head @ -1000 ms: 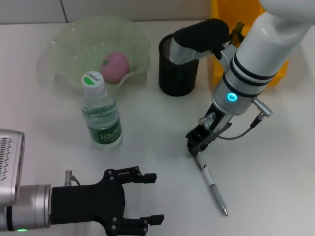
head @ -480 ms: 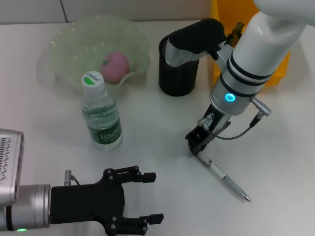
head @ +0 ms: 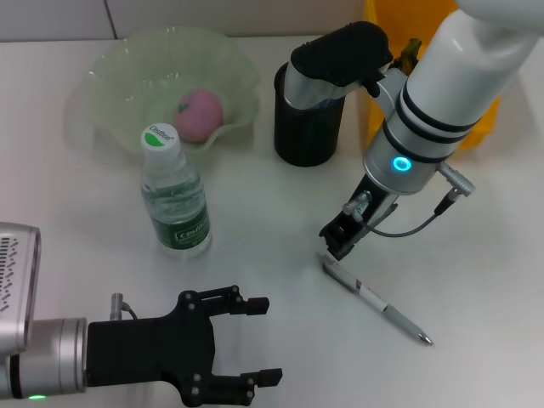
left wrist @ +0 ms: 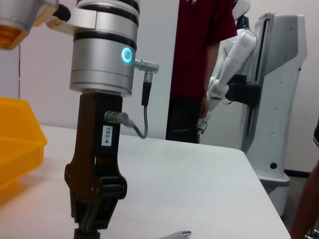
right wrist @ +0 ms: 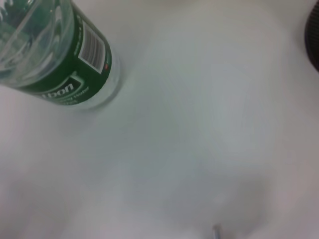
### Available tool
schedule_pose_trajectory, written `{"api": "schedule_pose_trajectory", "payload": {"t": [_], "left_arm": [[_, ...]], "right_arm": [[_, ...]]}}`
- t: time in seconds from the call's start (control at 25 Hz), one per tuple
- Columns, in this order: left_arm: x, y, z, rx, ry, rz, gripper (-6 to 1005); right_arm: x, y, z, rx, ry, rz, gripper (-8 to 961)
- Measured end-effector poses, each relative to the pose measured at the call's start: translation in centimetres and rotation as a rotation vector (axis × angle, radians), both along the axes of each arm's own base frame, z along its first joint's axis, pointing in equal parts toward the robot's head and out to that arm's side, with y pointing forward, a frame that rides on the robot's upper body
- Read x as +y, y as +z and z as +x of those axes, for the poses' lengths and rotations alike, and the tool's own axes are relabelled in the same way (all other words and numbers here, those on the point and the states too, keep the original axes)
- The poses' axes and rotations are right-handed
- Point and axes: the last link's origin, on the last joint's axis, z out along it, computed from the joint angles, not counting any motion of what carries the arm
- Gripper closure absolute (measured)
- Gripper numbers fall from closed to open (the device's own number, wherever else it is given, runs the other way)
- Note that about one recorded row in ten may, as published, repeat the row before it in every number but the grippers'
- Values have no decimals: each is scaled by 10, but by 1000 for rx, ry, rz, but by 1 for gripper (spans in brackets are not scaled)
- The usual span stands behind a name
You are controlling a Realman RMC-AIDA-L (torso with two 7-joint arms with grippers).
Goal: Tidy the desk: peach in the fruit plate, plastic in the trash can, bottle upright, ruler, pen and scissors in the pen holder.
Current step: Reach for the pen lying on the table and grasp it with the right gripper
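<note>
A white tabletop fills the head view. At its far left sits the wide, wavy-edged pale green fruit plate, and the pink peach rests inside it. At the far right edge, mostly hidden behind the right arm, stands the yellow trash can; in the left wrist view one yellow corner of it shows. Between plate and trash can stands the black mesh pen holder, upright, with part of the right arm crossing above its rim.

Just in front of the plate the clear bottle stands upright, white cap on top; the right wrist view shows its green label close up.

The left end effector is at the near edge of the tabletop, its two black fingers spread apart with nothing between them, well apart from every object.

The right end effector points down at the tabletop's middle right. Its fingers look pressed close together and hold nothing; the tips sit just above the near end of the pen.

The pen lies flat on the tabletop, slanting away from the right end effector toward the near right, metal tip farthest from it.
</note>
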Motion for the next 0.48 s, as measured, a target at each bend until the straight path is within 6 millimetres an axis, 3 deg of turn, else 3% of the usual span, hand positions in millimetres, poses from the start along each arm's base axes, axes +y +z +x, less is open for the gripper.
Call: {"api": "schedule_pose_trajectory", "payload": {"t": [0.04,0.32,0.48], "left_arm": [[0,0,0,0,0,0,202],[-1,-1,0,1,-1,-5,202],[-1,-1,0,1,-3,-5,202]], "right_arm": [[-1,2,0,-3,3,-1,929],[-5,4,-1,-14,-3,-26,873],[-6,3,-1,-18,-3,-32,707]]}}
